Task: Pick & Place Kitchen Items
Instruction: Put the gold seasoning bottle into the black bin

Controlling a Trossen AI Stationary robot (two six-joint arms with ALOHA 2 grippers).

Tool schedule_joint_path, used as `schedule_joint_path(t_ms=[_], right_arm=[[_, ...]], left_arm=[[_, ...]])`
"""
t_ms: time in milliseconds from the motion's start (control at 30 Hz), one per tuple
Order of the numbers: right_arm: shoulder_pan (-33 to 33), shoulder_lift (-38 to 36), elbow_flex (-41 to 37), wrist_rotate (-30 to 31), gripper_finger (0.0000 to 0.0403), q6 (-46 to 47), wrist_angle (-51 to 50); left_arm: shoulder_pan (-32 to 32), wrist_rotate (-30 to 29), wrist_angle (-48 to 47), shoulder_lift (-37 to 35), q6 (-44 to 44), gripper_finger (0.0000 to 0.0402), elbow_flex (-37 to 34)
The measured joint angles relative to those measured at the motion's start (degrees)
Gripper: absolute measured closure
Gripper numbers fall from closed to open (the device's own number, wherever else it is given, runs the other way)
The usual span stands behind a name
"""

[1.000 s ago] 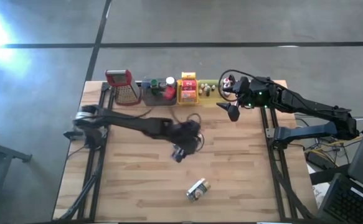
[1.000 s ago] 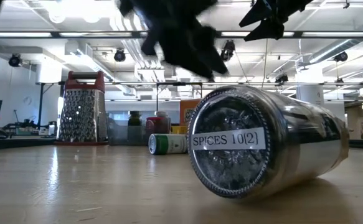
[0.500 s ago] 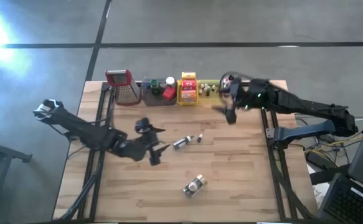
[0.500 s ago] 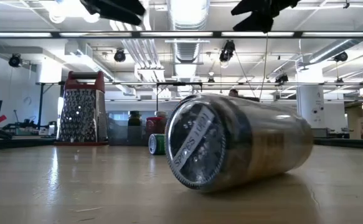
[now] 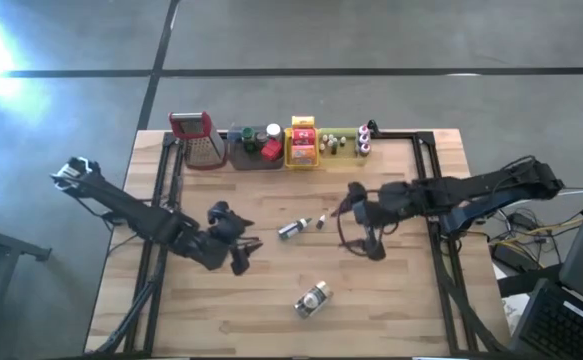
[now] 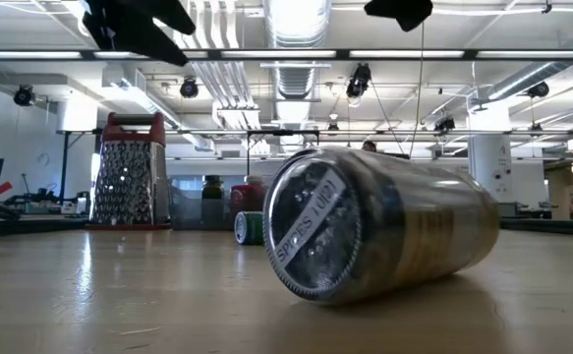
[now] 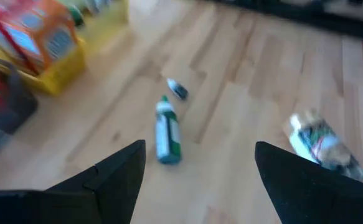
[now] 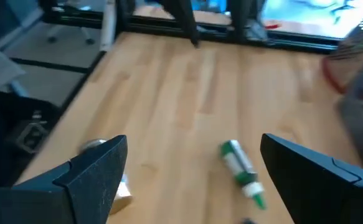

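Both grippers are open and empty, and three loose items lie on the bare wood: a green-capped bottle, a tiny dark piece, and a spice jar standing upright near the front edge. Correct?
Not quite: the spice jar lies on its side, as the low view shows. The rest holds: left gripper and right gripper are open and empty, with the green-capped bottle and tiny dark piece loose on the wood.

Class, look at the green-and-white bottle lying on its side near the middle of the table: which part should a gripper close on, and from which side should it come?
Probably the middle of the body. The green-and-white bottle lies flat on the bare wooden table, so come straight down from above with the fingers across its round body, not along it. The open right gripper is near it, a tiny dark bottle between them.
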Motion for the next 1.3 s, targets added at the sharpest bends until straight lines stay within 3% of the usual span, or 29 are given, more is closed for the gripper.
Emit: schedule_joint_path(t_ms=[233, 433, 533, 700, 900, 1100, 1300], right_arm=[[9.25, 5.44, 0.02, -0.02, 0.0039, 3.25, 0.04], [13.47, 13.24, 0.02, -0.04, 0.0039, 6.71, -1.04], [14.33, 15.79, 0.0, 1.2, 0.0039, 9.21, -3.35], [15.4, 17.28, 0.0, 4.6, 0.0039, 12.57, -8.24], [15.71, 14.33, 0.0, 8.87, 0.0039, 15.28, -15.34], [15.69, 8.37, -0.13, 13.22, 0.0039, 15.85, -19.54], [15.58, 1.46, -0.2, 15.47, 0.0039, 15.8, -20.43]], left_arm=[[-0.26, 1.48, -0.72, 4.8, -0.94, 0.0095, 3.56], [-0.54, 1.75, -0.13, 5.85, -9.57, 0.0095, 3.14], [-1.38, 2.58, 5.25, 9.72, -10.2, 0.0095, 3.1], [-1.37, 9.46, 17.47, 19.24, -11.13, 0.0095, 4.2], [-1.61, 12.65, 14.2, 30.68, -13.35, 0.0095, 15.62], [-1.63, 14.92, 1.05, 40.14, -15.75, 0.0095, 31.13], [-0.6, 21.68, -11.71, 48.03, -18.51, 0.0095, 43.6]])
